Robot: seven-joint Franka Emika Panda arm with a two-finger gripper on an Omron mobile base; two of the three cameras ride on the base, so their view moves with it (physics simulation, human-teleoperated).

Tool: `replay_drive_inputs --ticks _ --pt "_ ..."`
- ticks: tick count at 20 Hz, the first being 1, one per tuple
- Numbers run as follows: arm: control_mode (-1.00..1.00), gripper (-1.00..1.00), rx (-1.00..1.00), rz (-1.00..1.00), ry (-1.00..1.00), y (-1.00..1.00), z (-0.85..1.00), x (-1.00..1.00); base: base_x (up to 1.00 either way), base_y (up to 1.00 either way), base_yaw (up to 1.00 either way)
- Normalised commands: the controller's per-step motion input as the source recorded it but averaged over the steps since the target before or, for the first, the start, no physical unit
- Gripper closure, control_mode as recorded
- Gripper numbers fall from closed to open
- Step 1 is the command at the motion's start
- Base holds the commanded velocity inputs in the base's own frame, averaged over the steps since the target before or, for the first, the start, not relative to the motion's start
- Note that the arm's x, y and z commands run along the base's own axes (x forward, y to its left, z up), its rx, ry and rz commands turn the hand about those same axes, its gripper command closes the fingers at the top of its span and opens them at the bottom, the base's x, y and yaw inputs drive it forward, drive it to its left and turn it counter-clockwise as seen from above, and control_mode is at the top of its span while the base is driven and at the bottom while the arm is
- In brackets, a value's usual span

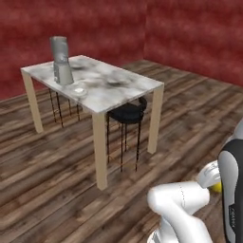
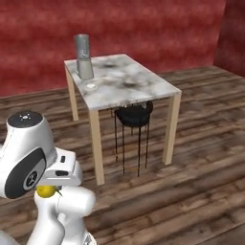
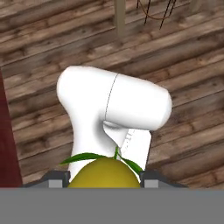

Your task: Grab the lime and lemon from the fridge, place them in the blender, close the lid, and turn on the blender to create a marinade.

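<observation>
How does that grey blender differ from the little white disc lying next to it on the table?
The blender stands tall and upright; the lid lies flat and low. The blender is grey with a smoky jar on top; the lid is white. The blender sits nearer the table's far end, the lid in front of it. Both rest on the marble tabletop.

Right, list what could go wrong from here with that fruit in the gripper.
1. The gripper holds the lemon low over the wooden floor; a slip would likely send it rolling off across the boards.
2. The blender stands near the table's left edge, across open floor, so the lemon must survive the carry.
3. The lid lies beside the blender near the table edge; a careless reach could knock it off.
</observation>
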Motion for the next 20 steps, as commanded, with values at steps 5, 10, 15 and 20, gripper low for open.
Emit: replay_drive_inputs --ticks 5,10,15,20 --pt "1.00 1.00 0.00 0.00 0.00 0.00 0.00 0.00 1.00 1.00 -0.11" --pt "1.00 1.00 0.00 0.00 0.00 0.00 0.00 0.00 0.87 1.00 -0.25" --pt "1.00 1.00 0.00 0.00 0.00 0.00 0.00 0.00 0.76 1.00 -0.38" --pt "1.00 1.00 0.00 0.00 0.00 0.00 0.00 0.00 0.63 1.00 -0.44"
